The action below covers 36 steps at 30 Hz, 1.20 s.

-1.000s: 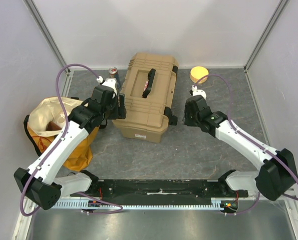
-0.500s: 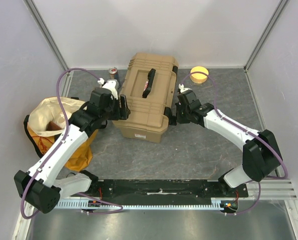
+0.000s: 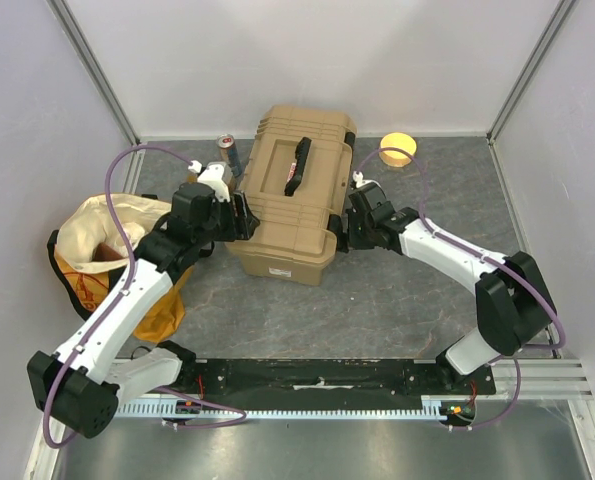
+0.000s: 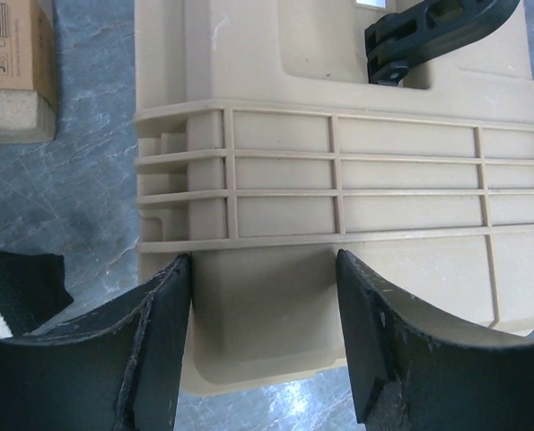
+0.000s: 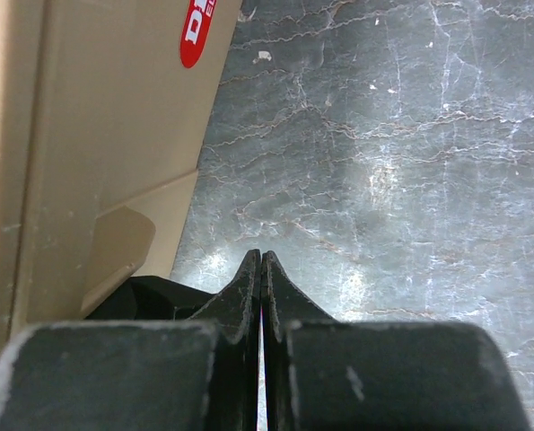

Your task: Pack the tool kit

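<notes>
The tan toolbox [image 3: 292, 200] lies closed in the middle of the table, its black handle [image 3: 297, 165] on top. My left gripper [image 3: 245, 215] is at its left side. In the left wrist view the gripper [image 4: 265, 341] is open, its fingers [image 4: 159, 350] standing on either side of a moulded tan block on the toolbox wall [image 4: 338, 171]. My right gripper [image 3: 343, 232] is at the box's right side, shut and empty [image 5: 261, 265], just above the floor beside a black latch [image 5: 150, 296]. No screwdrivers or hammer show.
A yellow-cream cloth bag [image 3: 107, 250] stands open at the left. A small cardboard box [image 4: 11, 63] and a dark can [image 3: 227, 152] sit behind my left gripper. A yellow disc [image 3: 397, 148] lies at the back right. White walls enclose the table.
My right gripper has swung left up to the toolbox's right side. My left gripper has shifted slightly right, at the box's left side.
</notes>
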Each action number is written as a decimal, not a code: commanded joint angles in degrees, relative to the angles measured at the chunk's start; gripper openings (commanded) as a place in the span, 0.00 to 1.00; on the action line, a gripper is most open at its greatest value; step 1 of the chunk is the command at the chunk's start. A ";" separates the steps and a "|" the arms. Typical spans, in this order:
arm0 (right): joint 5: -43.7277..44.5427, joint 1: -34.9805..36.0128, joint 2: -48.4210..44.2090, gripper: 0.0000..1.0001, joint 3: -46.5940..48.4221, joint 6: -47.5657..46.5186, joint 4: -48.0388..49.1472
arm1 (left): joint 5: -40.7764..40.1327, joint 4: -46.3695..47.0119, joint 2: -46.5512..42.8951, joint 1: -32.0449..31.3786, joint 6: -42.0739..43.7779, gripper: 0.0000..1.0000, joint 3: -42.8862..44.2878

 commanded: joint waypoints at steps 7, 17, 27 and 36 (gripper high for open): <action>-7.11 6.21 -1.40 0.00 -5.37 13.72 31.74 | 28.82 7.46 6.30 -3.77 -8.99 0.60 -11.77; 6.04 6.12 -5.87 0.00 -7.74 13.03 26.24 | 22.42 6.51 5.77 -3.95 -10.23 0.58 -10.02; 21.27 -4.42 -25.54 0.24 -14.77 9.33 4.71 | 18.71 2.82 4.01 -4.03 -7.59 0.60 -3.52; 31.39 -7.68 -39.72 0.78 -9.42 5.65 -8.32 | 10.03 -6.92 -1.96 -3.86 -4.34 0.84 1.66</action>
